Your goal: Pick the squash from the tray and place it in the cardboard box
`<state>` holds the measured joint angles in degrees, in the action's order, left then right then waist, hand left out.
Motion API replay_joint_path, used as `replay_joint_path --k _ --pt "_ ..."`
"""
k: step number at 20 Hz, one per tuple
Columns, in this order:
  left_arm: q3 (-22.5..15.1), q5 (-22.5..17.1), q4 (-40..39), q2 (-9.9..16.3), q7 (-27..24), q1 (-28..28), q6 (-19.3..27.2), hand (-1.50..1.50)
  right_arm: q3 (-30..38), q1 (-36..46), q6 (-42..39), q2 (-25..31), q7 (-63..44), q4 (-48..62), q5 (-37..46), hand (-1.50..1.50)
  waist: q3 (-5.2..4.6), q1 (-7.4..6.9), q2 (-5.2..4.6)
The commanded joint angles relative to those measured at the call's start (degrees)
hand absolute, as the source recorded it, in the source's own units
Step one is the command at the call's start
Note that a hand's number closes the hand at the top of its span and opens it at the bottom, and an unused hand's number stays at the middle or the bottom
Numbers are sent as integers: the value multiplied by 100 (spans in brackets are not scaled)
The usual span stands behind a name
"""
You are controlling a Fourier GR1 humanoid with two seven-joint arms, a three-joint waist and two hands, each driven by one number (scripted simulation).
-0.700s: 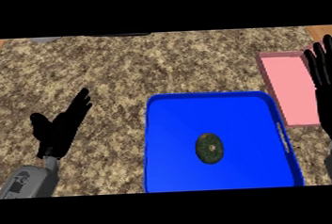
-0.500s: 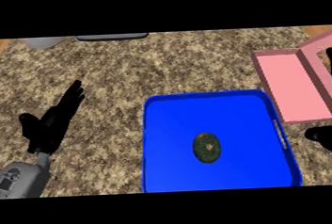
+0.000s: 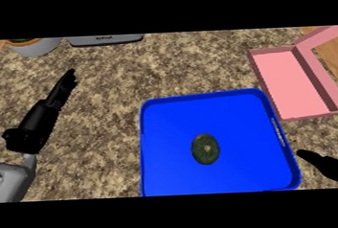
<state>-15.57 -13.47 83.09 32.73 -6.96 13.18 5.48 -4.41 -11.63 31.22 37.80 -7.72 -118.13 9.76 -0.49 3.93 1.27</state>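
Squash (image 3: 206,149) sits mid-tray, small dark green disc on the blue tray (image 3: 159,135), nothing touching it. Big change vs a moment ago: right hand (image 3: 330,169) has dropped from up beside the pink box (image 3: 292,84) to low at the tray's right-front corner, only dark fingertips showing, so can't tell if fingers are open or curled. Looks like the approach to the pick has begun, grasp not yet made. View has shifted too: box now further up and left, w/ its lid open. Left hand (image 3: 48,109) stays out over the counter (image 3: 106,80) left of the tray, fingers straight, open, holding nothing.

Room: tray rim stands betw. right hand and squash, so it must go over that edge. Box just beside tray's right-rear corner, open top. Pot (image 3: 33,45) and grey appliance (image 3: 105,40) at the far edge, close together.
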Motion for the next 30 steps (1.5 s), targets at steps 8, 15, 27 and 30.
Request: replay_joint_path --k 8,15,27,30 --pt "-30 234 274 123 -130 -29 -171 0 -977 -1316 -1175 1022 -2449 -1940 2974 -150 -1 -295 -104" --pt "-309 437 271 -266 180 424 -50 0 -2002 -367 -2926 1507 -4224 -2215 3045 -150 -2 -504 -165" --pt "-232 365 301 -245 277 597 -339 0 -3528 2111 -4712 -46 -6980 -1074 2713 -150 4 -737 -166" --pt "-266 481 124 -414 115 523 -210 0 -3783 2456 -4872 -637 -7266 -724 2803 -150 5 -647 -165"
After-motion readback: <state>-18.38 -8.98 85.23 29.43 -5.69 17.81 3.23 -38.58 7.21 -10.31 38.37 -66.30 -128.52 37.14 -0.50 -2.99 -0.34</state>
